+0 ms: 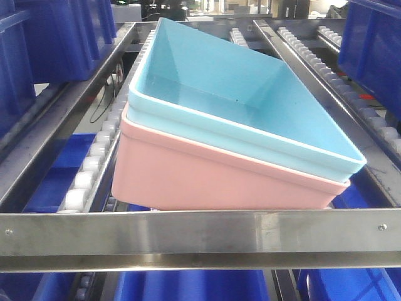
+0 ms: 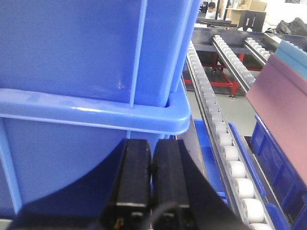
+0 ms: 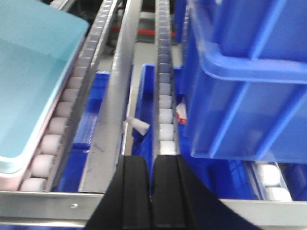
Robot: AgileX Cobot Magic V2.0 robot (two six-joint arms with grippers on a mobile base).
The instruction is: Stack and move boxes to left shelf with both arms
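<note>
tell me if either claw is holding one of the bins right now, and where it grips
Nothing is held. The left claw and right claw are both shut on nothing, clear of the blue bin nested in the pink bin.

Dark blue crates [image 1: 56, 37] stand at both sides and below the rails. Farther back, a grey floor [image 2: 240, 108], red frame legs [image 2: 221, 79], cardboard boxes [image 2: 254, 5] and a person [image 2: 211, 7] under bright light.
</note>
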